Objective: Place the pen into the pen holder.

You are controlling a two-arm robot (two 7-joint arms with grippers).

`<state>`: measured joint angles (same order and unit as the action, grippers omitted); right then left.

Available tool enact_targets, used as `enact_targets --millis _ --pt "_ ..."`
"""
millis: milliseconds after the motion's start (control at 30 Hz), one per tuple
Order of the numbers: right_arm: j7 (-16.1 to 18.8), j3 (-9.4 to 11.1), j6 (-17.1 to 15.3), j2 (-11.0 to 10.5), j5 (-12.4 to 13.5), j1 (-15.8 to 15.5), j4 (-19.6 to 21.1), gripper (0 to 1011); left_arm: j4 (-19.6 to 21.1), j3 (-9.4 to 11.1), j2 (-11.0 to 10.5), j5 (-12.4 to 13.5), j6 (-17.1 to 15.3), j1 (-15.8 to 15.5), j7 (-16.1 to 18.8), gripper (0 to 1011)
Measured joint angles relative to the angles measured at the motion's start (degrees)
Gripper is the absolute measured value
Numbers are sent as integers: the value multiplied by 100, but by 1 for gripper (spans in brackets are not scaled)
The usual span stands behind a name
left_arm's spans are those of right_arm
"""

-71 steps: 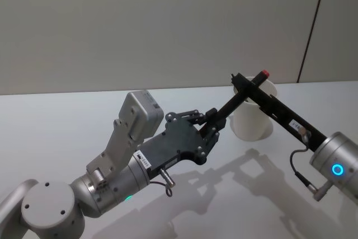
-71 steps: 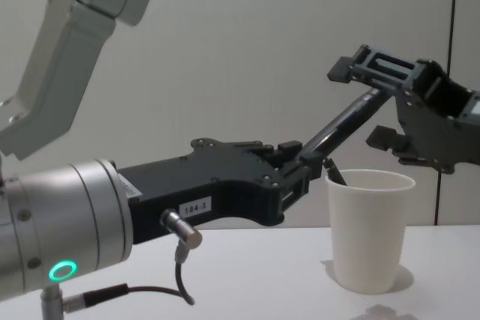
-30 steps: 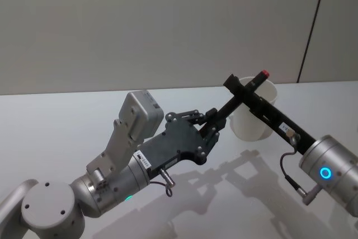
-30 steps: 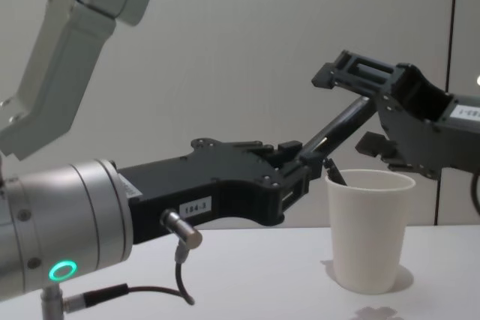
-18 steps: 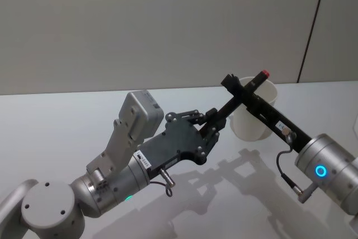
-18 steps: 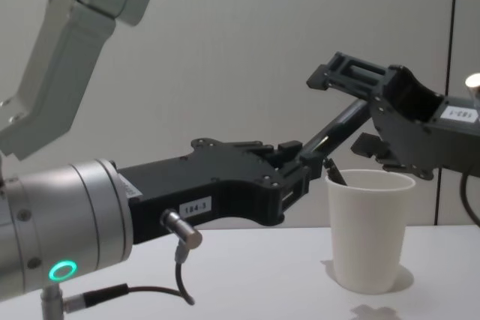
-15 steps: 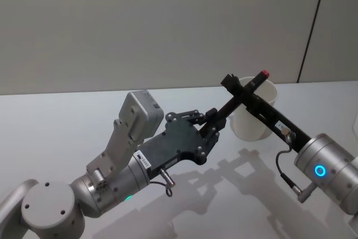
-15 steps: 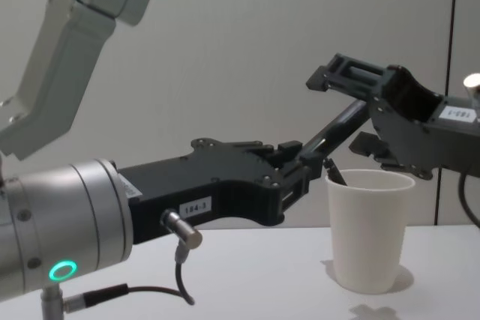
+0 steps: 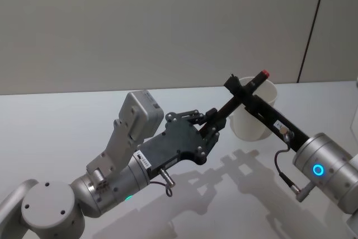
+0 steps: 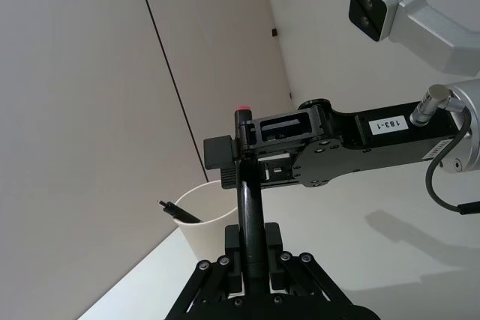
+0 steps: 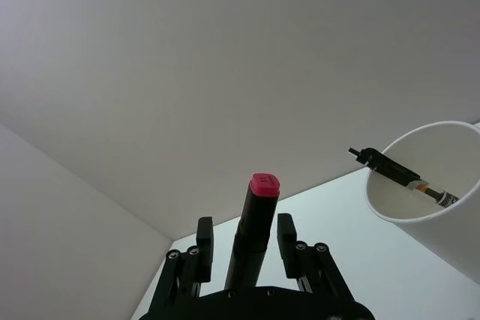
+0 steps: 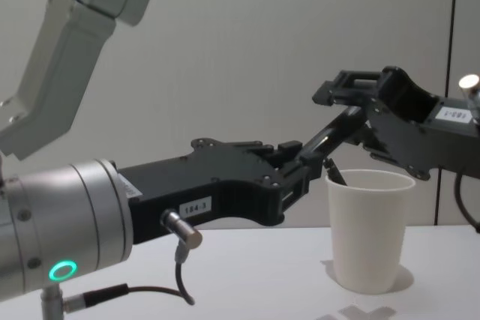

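Handing the pen across, above the cup

Passing the black pen with a pink-red end cap [image 9: 245, 91] from one arm to the other looks like the step in hand. The left claw [image 9: 215, 122] is clamped on the pen's lower end and holds it slanting up toward 1 o'clock in the head view. The right claw [image 9: 239, 89] reaches in from 4 o'clock and stands at the pen's upper part, its two fingers [image 11: 204, 239] set either side of the barrel just below the cap; whether they press on it or leave a gap I cannot tell. The plain white tapered paper cup [image 12: 370, 228] stands on the pale desk [image 9: 61, 121] just beyond and below the pen's cap end, with another dark pen [image 11: 403, 176] already leaning inside. Next, I judge, the right claw must grip firmly, the left let go, and the pen tip down over the rim.
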<state>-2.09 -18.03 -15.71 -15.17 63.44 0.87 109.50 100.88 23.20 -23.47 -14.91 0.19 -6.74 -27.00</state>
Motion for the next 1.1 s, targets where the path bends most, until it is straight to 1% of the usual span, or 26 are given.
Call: enact_targets --millis 33,100,133,167,233,267,300,367,833,967,1000,1067,1100 --pt "-1 -1 0 0 0 1 -1 522 0 0 0 0 0 0 0 190" --pt "-2 -2 1 1 -1 2 -1 484 0 0 0 0 0 0 0 190" --pt "-3 -3 3 2 -2 2 -2 419 0 0 0 0 0 0 0 189" --pt "-4 -3 3 2 -2 2 -3 398 0 0 0 0 0 0 0 190" --pt "-5 -4 4 3 -3 3 -4 316 0 0 0 0 0 0 0 189" --pt "-6 -6 5 4 -4 4 -5 300 0 0 0 0 0 0 0 190" --pt "-7 -6 5 4 -4 4 -5 254 0 0 0 0 0 0 0 190" --pt "-4 -9 7 10 -4 6 -5 217 0 1 0 1 -1 0 0 190" --pt "-5 -10 8 10 -7 11 -11 214 0 0 0 0 -1 0 0 190" --pt "-17 -8 8 9 -13 11 -15 208 1 -2 0 -1 3 0 0 268" --pt "-17 -8 8 9 -13 11 -15 208 1 -2 0 -1 3 0 0 321" --pt "-17 -8 8 9 -13 11 -15 208 2 -2 0 -1 3 0 0 357" --pt "-16 -8 8 9 -13 11 -15 208 2 -2 0 -1 3 0 0 413"
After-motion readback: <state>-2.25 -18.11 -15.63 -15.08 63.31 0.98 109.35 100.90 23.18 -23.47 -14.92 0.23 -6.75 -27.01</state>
